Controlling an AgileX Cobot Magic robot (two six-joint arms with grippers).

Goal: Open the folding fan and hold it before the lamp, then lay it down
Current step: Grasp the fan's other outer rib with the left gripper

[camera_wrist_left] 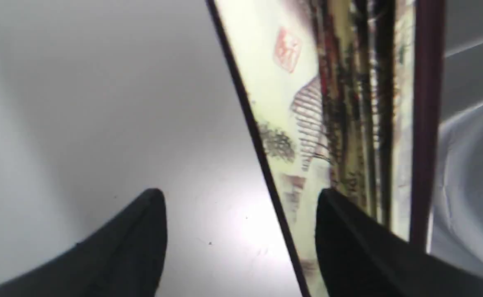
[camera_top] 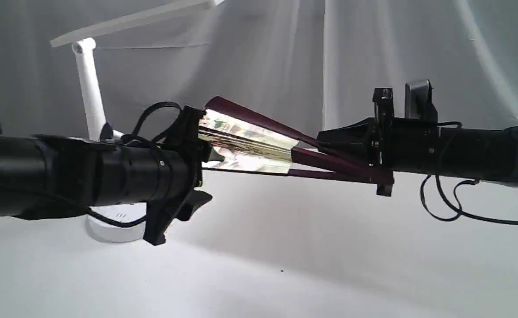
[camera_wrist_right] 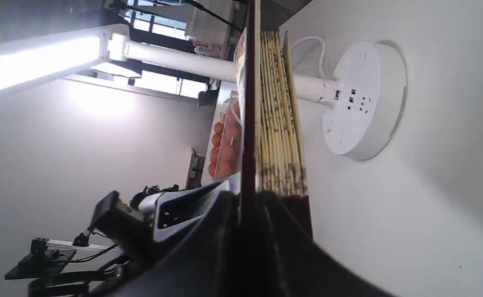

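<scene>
While both arms reach level toward each other above the tabletop (camera_top: 285, 265), the right pincer (camera_wrist_right: 247, 198) clamps the folding fan (camera_top: 250, 141) by its maroon ribs. The left pincer (camera_wrist_left: 239, 198) gapes wide at its part-spread leaf, near the lamp (camera_top: 89, 88).

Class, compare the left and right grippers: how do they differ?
The left gripper stands open, jaws wide apart; the right gripper is shut. The right gripper clamps the folding fan at its maroon rib end; the left gripper, at the paper end, grips nothing. Both are black, pointing toward each other.
</scene>
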